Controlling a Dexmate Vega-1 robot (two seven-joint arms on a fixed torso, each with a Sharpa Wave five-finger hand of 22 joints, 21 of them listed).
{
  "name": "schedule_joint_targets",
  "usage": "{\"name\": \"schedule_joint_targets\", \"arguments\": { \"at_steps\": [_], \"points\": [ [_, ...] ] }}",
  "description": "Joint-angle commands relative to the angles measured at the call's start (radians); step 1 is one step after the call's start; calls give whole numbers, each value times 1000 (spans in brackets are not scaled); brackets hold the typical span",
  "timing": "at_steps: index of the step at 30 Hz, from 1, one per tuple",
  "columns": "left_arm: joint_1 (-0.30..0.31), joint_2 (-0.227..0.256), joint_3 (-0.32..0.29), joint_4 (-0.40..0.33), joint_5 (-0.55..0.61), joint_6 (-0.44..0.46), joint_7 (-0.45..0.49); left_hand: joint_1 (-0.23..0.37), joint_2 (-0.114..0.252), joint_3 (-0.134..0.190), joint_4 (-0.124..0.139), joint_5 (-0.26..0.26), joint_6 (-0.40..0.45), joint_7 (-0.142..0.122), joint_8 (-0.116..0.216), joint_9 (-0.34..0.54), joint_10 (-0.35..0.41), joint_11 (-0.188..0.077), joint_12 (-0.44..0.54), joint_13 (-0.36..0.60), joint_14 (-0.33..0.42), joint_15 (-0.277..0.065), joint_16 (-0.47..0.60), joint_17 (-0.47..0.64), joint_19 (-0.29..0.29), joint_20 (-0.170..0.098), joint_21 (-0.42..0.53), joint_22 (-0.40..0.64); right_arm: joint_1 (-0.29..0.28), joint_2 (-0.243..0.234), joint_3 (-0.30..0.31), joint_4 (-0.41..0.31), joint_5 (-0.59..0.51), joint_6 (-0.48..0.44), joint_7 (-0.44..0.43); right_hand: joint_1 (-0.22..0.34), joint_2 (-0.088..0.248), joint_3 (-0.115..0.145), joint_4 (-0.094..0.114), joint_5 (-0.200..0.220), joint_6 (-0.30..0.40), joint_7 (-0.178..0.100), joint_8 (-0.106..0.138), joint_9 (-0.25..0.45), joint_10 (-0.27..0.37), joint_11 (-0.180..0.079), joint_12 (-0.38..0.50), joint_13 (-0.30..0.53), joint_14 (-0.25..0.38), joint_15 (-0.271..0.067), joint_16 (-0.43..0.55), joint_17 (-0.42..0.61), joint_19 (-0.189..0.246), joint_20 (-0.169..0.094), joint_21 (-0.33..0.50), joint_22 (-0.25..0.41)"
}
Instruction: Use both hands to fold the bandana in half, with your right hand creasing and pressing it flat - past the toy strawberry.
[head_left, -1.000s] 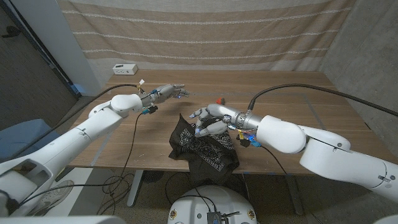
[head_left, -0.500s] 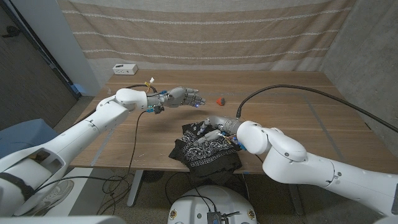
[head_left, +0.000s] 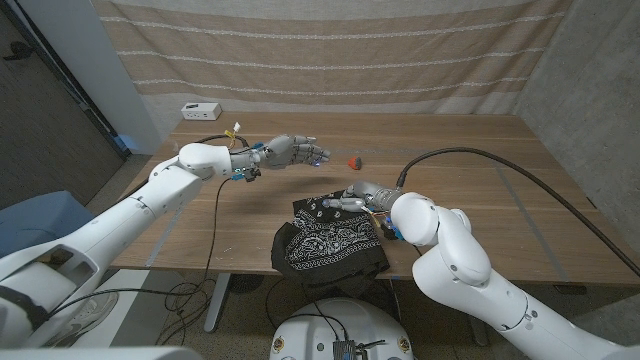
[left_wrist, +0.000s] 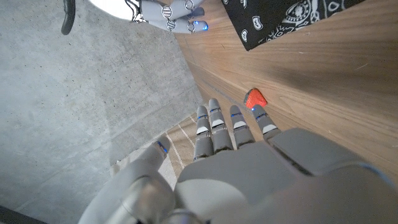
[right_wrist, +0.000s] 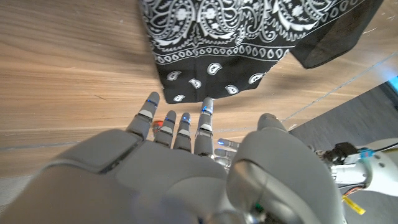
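The black paisley bandana (head_left: 330, 235) lies folded and mostly flat at the table's front edge, with part of it hanging over the edge. My right hand (head_left: 350, 198) is at its far edge, fingers straight and apart, holding nothing. In the right wrist view the fingertips (right_wrist: 207, 107) reach the bandana's (right_wrist: 230, 31) patterned border. The red toy strawberry (head_left: 352, 161) sits on the wood beyond the bandana. My left hand (head_left: 295, 152) hovers to the left of it, fingers spread and empty. In the left wrist view the strawberry (left_wrist: 254, 98) lies just past the fingertips (left_wrist: 214, 121).
A small white box (head_left: 200, 110) stands at the table's (head_left: 480, 160) far left corner. A black cable (head_left: 215, 215) droops from my left arm across the table. A striped curtain hangs behind the table.
My right hand has slid off the middle of the bandana to its far edge, and the cloth now lies flatter. My left hand swung right toward the strawberry, then eased back a little.
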Motion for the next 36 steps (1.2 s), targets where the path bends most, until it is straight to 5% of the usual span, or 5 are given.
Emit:
{"name": "schedule_joint_targets", "arguments": {
  "at_steps": [1, 12, 21, 26, 36],
  "points": [
    [119, 14, -86, -56, -55, -96, 136, 18, 14, 2, -21, -4, -17, -9, 4, -1, -24, 2, 0, 4, 11, -1, 4, -1, -26, 10, 12, 0, -236, -3, 256, 13, 238, 251, -484, 41, 9, 23, -26, -12, 36, 1, -1, -13, 36, -4, 14, -2, 29, -3, 10, -8, 28, -8, 14, -1],
    [262, 36, -171, -119, -96, -150, 291, 44, -2, 4, -71, -6, -80, -57, -2, -2, -122, -18, -5, 2, -6, 10, 0, -2, 2, 11, 13, -9, -253, -30, 327, 135, 530, 500, -764, 81, 29, 56, -59, -37, 53, 2, -13, -33, 65, 4, 18, -5, 79, -15, 22, -18, 59, -34, 22, -1],
    [383, 56, -241, -161, -121, -188, 398, 50, -7, 3, -86, -6, -100, -74, -1, -3, -141, -27, -2, 0, -3, -7, 2, -2, 22, 10, 18, -11, -222, -14, 323, 302, 681, 785, -947, 71, 49, 75, -53, -66, 40, -13, -37, -52, 88, 4, 17, -10, 115, -15, 32, -17, 88, -72, 29, -2],
    [438, 60, -273, -172, -133, -219, 429, 52, -12, 0, -94, -6, -113, -88, -2, -4, -153, -31, 0, -2, -16, -19, -3, -2, 39, 5, 22, -13, -194, -23, 307, 346, 734, 850, -968, 71, 49, 80, -55, -74, 31, -18, -45, -58, 82, -3, 12, -12, 104, -15, 25, -19, 91, -78, 28, -2],
    [495, 40, -316, -136, -176, -288, 419, 57, -14, -1, -111, -5, -127, -94, 1, -6, -170, -22, 4, -6, -39, -33, -9, -5, 44, -70, 19, -18, -155, -15, 327, 498, 954, 1119, -933, 71, 41, 87, -60, -87, 22, -20, -58, -68, 84, 0, 8, -15, 99, -12, 18, -25, 82, -67, 22, -3]
  ]
}}
